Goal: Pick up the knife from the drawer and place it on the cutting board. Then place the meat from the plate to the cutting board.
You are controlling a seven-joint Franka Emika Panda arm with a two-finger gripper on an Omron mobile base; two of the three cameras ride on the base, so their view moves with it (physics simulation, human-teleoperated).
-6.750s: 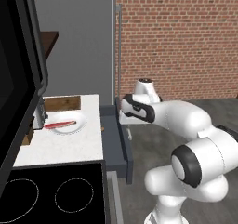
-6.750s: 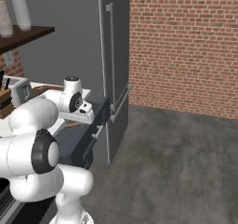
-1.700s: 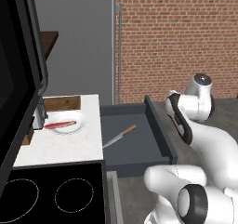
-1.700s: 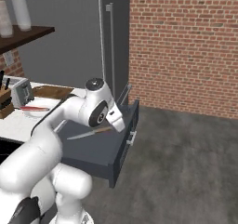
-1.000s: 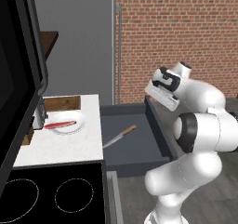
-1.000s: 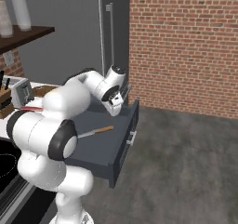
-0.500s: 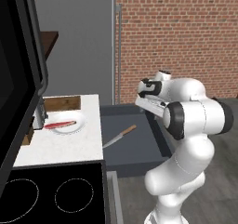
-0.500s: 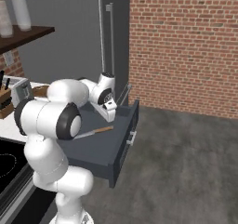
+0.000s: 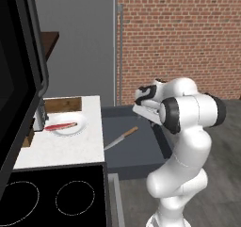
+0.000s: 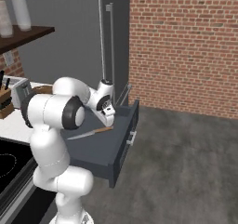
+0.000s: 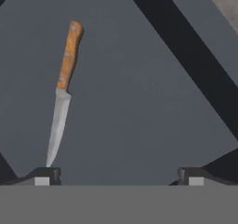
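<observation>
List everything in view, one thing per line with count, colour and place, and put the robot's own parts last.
knife: one, silver blade and light brown handle, lying flat in the open drawer
drawer: one, dark grey-blue, pulled out beside the counter
plate: one, white, on the counter
meat: one red strip, on the plate
cutting board: one, brown, on the counter behind the plate
counter: one, white, left of the drawer
knife block: one, light wood with black handles, on the counter
stovetop: one, black, in front of the counter
gripper: one, fingers open, above the drawer, holding nothing
</observation>
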